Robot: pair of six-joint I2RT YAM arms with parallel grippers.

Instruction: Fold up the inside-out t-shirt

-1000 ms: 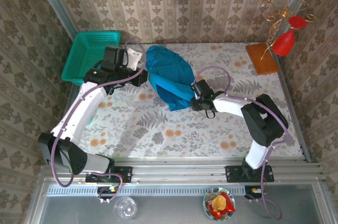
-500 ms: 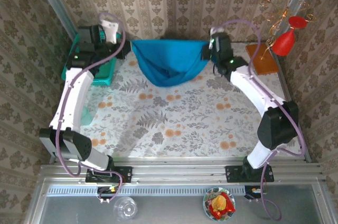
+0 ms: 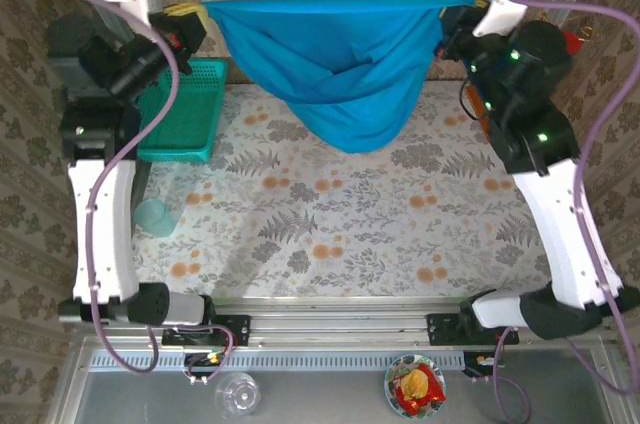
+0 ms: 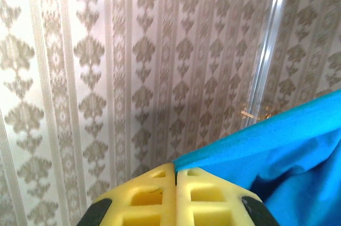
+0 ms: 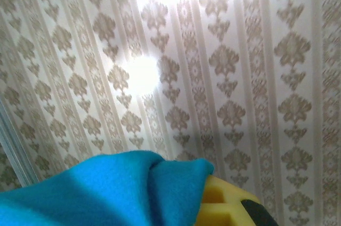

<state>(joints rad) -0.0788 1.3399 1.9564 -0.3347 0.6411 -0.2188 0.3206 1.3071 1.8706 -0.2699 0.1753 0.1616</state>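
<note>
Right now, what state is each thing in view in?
t-shirt: hanging stretched between both pincers, middle sagging in a pouch.
left pincer: shut on one end of the t-shirt's top edge.
right pincer: shut on the other end, cloth bunched over it.
basket: upright at the far left of the table.
cup: standing by the table's left edge.

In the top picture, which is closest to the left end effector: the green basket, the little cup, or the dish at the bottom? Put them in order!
From the left end effector:
1. Basket, just below it, on the left.
2. Cup, by the table's left edge.
3. Dish, bottom right, past the rail.
</note>
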